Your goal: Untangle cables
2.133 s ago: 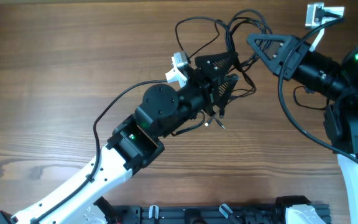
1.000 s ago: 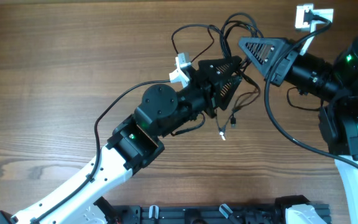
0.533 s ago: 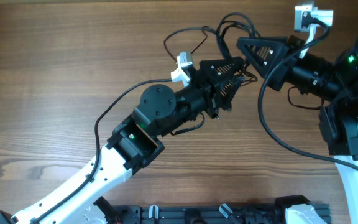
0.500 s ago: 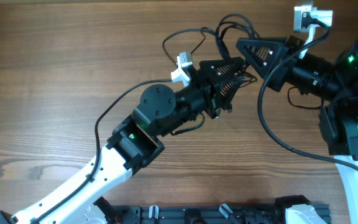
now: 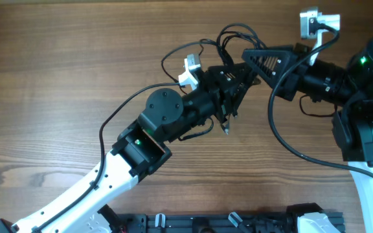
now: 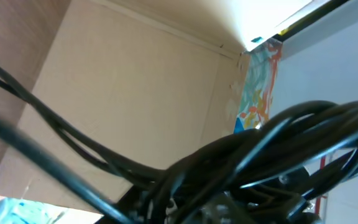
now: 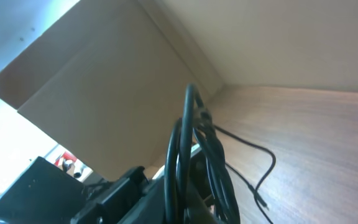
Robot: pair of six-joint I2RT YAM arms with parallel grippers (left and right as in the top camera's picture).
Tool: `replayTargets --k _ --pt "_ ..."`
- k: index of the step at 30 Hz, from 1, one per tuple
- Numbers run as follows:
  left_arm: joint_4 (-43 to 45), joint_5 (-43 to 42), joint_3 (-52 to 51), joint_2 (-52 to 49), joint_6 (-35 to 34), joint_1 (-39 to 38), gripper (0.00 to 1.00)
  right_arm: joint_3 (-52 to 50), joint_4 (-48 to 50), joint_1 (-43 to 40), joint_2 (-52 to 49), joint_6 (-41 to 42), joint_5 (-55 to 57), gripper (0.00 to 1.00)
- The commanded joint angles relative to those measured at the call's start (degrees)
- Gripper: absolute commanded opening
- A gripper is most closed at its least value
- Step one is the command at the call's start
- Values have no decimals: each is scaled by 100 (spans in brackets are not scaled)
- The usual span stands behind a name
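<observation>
Your right claw (image 5: 247, 57) is clamped on the cables (image 5: 228, 35), judged light and limp; left claw (image 5: 242, 76) grip unclear; grasp beside the dangling plug (image 5: 226, 129).

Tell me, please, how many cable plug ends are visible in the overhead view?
1. One plug end shows beside the left gripper, toward the robot's base. Others may be hidden in the cables bunched between it and the right gripper.
</observation>
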State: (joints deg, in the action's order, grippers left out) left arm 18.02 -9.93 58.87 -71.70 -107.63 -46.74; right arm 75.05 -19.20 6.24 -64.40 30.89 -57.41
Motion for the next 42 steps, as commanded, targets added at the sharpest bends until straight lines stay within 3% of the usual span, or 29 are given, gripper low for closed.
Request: replayTargets --k 1,4,8,12,14,19,25,31,34,40,42 --pt "107 149 39 -11 68 7 10 26 -103 35 0 -240 -96 4" --pt "79 289 39 -11 181 7 4 26 -101 35 0 -240 -96 4" --pt "59 557 39 -11 1154 4 4 26 -98 35 0 -280 7 5" --pt "-179 577 39 -11 3084 4 4 26 -101 33 0 -411 243 51" --pt "-525 601 39 -11 4140 4 4 26 -101 28 0 -417 407 61" --pt "-1694 660 39 -11 6603 4 4 26 -153 24 0 -551 597 64" --pt "-3342 1526 39 -9 8277 4 4 26 -885 24 0 -879 1473 63" --pt "-5403 2500 39 -11 8494 7 4 26 -1287 24 0 -1097 1847 61" --pt "-6098 2133 39 -11 8491 7 4 26 -1316 24 0 -1134 1847 60" --pt "-6452 927 39 -11 8415 7 4 26 -1478 24 0 -1178 1956 57" --pt "-6620 778 42 -9 8039 37 4 26 -1644 24 0 -1443 1952 57"
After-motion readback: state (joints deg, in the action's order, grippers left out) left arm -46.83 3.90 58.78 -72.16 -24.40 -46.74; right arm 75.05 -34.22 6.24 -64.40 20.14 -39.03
